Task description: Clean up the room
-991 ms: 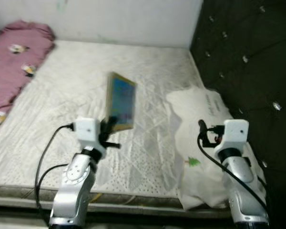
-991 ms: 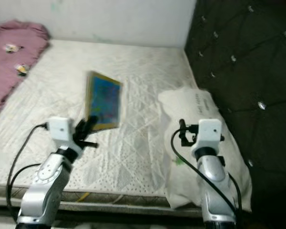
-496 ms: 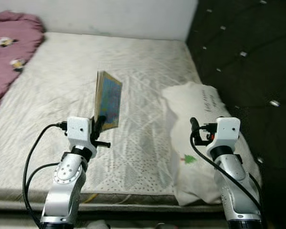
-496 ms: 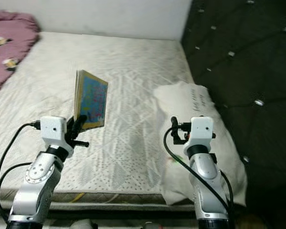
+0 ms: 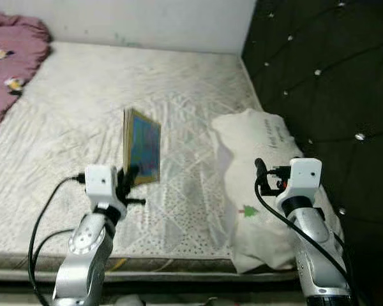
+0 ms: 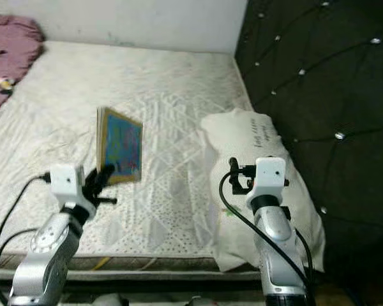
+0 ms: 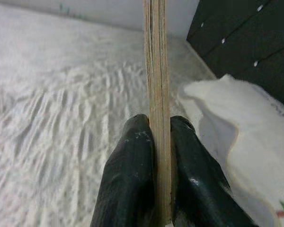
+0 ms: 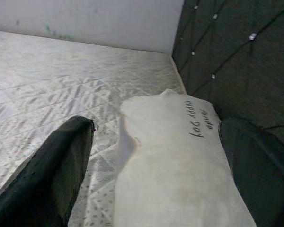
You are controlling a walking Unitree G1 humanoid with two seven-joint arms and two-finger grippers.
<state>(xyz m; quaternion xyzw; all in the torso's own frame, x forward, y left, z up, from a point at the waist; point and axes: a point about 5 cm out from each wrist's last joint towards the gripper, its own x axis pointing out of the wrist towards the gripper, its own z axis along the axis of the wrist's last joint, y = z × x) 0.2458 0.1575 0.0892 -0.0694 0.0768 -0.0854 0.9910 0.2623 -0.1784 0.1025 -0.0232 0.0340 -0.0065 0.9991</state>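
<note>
My left gripper (image 5: pixel 129 177) is shut on the lower edge of a thin book (image 5: pixel 142 153) with a blue picture cover, holding it upright above the white mattress (image 5: pixel 83 102). In the left wrist view the book's edge (image 7: pixel 155 71) stands clamped between the two black fingers (image 7: pixel 128 184). My right gripper (image 5: pixel 260 172) stands open above a white pillow (image 5: pixel 255 153) printed with small text; its fingers (image 8: pixel 47 175) hold nothing between them.
A pink blanket (image 5: pixel 9 44) with cartoon prints lies at the mattress's far left. A black tufted headboard (image 5: pixel 319 70) rises along the right. A white wall (image 5: pixel 127 19) closes the far side. The mattress's front edge (image 5: pixel 179 268) runs just below my arms.
The camera has shifted, so the whole scene slid slightly. My left gripper still holds the book, now a little lower and more edge-on. The right arm has barely moved.
</note>
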